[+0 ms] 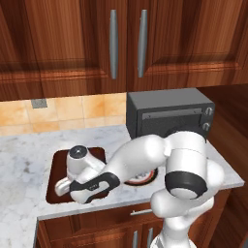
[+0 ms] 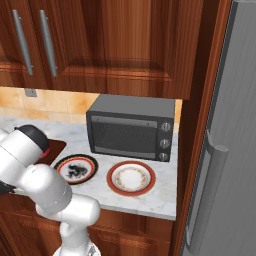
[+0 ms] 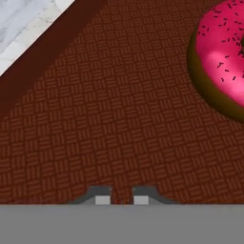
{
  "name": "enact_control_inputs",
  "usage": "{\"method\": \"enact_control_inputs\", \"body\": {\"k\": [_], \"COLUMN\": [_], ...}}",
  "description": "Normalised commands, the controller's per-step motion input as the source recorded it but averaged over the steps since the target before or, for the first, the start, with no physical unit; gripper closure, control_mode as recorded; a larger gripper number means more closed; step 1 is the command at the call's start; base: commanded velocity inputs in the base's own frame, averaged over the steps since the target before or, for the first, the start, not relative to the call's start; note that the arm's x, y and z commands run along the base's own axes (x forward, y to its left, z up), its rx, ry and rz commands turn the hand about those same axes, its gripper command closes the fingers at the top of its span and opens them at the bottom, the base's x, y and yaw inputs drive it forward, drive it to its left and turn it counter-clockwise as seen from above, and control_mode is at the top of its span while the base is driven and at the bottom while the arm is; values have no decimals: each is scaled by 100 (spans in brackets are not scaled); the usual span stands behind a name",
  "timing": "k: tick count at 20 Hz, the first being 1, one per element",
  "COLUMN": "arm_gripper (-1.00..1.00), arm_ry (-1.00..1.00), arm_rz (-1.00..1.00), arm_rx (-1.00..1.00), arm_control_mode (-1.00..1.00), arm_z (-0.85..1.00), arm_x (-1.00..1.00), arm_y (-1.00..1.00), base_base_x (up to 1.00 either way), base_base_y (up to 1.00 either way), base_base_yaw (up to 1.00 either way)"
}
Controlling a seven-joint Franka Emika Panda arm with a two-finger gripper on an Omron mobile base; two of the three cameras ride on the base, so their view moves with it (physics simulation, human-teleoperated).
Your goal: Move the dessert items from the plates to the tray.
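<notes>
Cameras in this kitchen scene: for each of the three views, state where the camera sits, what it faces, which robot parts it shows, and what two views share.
Left base view: behind the arm's left, facing the counter; the white arm reaches over the tray.
Right base view: behind its right, facing the oven and both plates, black-rimmed and orange-rimmed; arm at lower left.
Hand view: looks down at the tray and the donut; gripper at the bottom, fingertips close together.
Shared: both base views show the oven, counter and cabinets.
</notes>
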Motion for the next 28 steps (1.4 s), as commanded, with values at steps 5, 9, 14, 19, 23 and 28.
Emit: {"method": "enact_control_inputs", "body": {"k": [5, 9, 14, 19, 23, 28], "arm_gripper": [-100, -100, -100, -100, -100, -100], "arm_ry": [0, 0, 0, 0, 0, -1], "arm_rz": [0, 0, 0, 0, 0, 0], "arm_rx": [0, 0, 2, 3, 2, 3], "arm_control_mode": [-100, -100, -100, -100, -100, -100], "arm_z": [0, 37, 55, 29, 8, 8], "arm_x": [7, 0, -27, -23, 0, -11], "arm_y": [2, 0, -15, -41, -74, -79], "base_base_x": [0, 0, 0, 0, 0, 0], "base_base_y": [0, 0, 0, 0, 0, 0], "base_base_yaw": [0, 0, 0, 0, 0, 0]}}
